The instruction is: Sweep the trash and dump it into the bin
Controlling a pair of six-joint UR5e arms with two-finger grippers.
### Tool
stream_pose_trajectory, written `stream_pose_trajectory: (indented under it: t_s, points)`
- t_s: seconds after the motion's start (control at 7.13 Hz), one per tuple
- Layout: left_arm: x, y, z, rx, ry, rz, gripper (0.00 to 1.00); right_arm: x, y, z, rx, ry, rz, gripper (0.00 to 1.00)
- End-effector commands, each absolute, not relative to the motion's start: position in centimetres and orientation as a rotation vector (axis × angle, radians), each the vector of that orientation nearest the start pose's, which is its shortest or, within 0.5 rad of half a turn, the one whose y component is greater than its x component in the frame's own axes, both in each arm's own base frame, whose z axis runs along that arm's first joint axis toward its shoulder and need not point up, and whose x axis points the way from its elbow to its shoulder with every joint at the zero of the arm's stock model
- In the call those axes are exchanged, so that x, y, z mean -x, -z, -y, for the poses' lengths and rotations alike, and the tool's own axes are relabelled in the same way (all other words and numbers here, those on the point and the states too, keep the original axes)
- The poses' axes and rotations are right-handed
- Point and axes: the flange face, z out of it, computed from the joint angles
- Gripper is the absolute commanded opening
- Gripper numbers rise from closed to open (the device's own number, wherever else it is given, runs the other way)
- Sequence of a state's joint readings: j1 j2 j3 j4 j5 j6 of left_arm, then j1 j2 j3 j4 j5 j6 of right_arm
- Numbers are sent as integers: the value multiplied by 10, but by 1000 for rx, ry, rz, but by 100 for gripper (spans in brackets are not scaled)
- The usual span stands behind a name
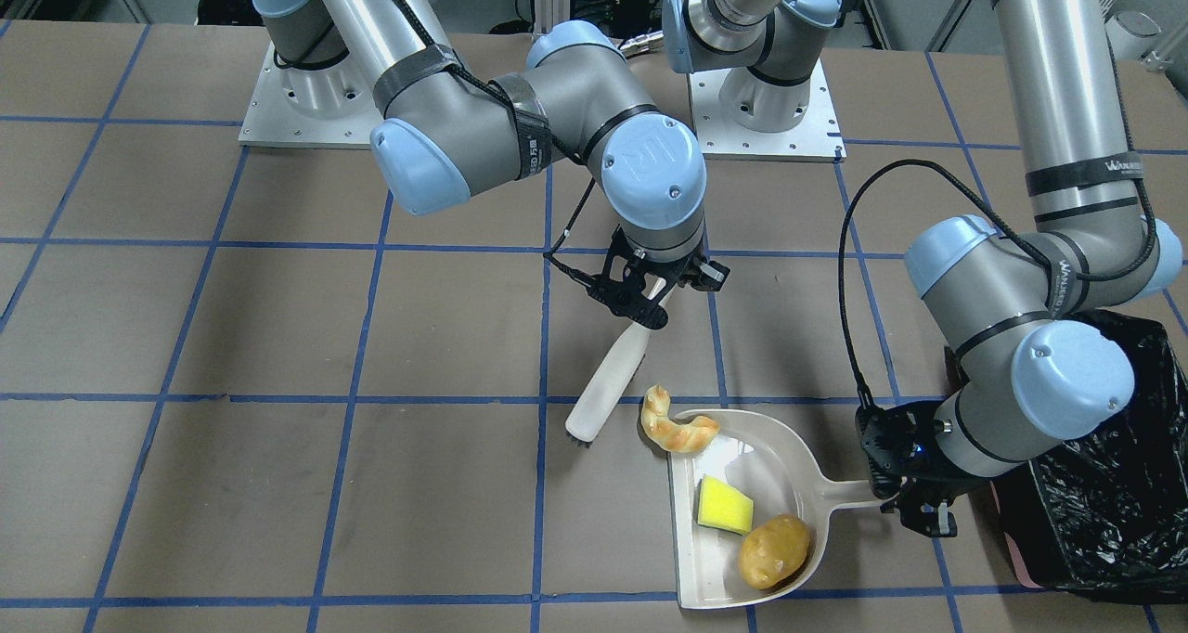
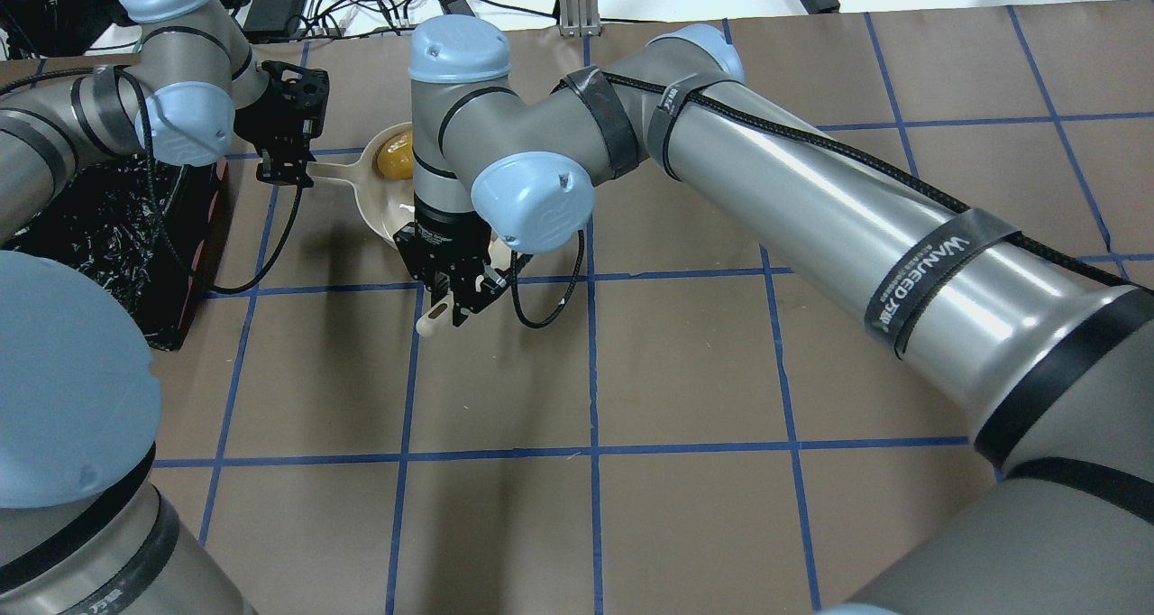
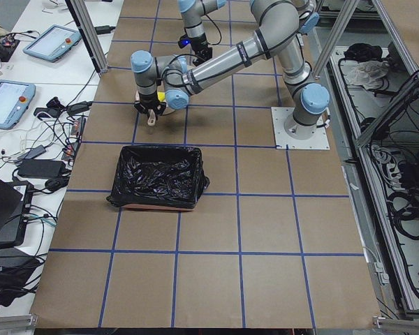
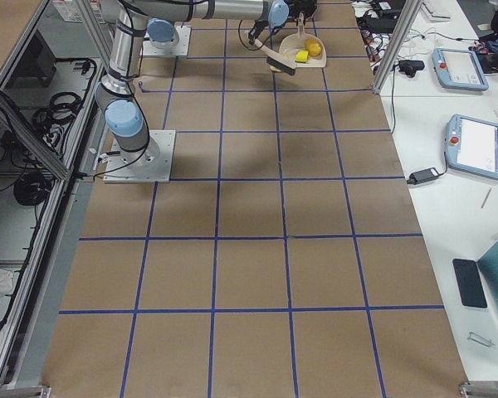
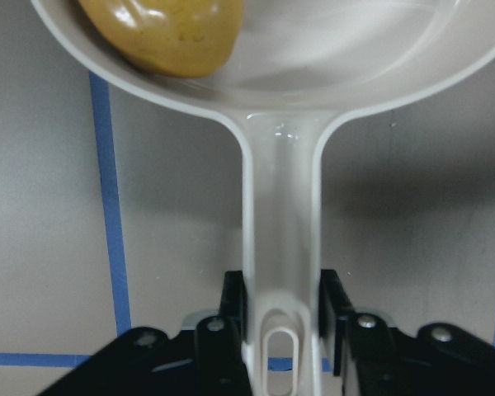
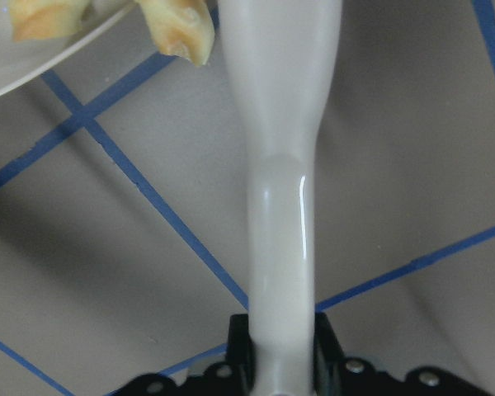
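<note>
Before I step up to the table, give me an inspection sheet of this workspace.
Surface: brown table with a blue tape grid.
Job's things: sponge and potato-like lump inside the dustpan; crust straddling its lip; bin black-lined, beside the left arm.
Clutter: nothing seen.
Pincers: left pincer shut on the dustpan handle; right pincer shut on the brush handle, brush head down near the crust.
Cables: black cable looping loose by the left wrist; another cable strapped along the right arm.
Surroundings: teach pendants on benches beside the table.
</note>
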State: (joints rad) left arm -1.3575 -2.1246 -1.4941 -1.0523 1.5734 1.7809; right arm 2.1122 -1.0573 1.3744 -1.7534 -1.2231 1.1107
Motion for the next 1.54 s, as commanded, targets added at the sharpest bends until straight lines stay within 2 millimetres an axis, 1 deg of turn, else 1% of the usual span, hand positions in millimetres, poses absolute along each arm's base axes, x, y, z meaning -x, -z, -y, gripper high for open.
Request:
stream_pose_trajectory:
  t_s: [0.0,0.14,0.28,0.56,0.84,1.12,1.26,1.4]
  points:
    - [-14,-249,688,-2190,31,-2201,7,-504,-306,447,-978,-546,-2822,0]
    - [-14,-249,688,-2190,31,-2201,7,-517,-298,438,-950,-546,-2833,0]
    - [-14,-249,688,-2190,31,-2201,6,-523,-288,434,-945,-554,-2839,0]
    - [-14,-249,688,-2190,31,-2201,6,-529,-276,436,-955,-566,-2814,0]
    - [-14,-249,689,-2193,33,-2200,6,-539,-250,444,-939,-561,-2785,0]
    - [-14,-249,689,-2193,33,-2200,6,-544,-255,448,-911,-554,-2750,0]
    - [-14,-249,689,-2194,33,-2198,5,-545,-251,456,-893,-541,-2722,0]
    - [-14,-249,689,-2194,33,-2198,5,-545,-261,466,-877,-546,-2667,0]
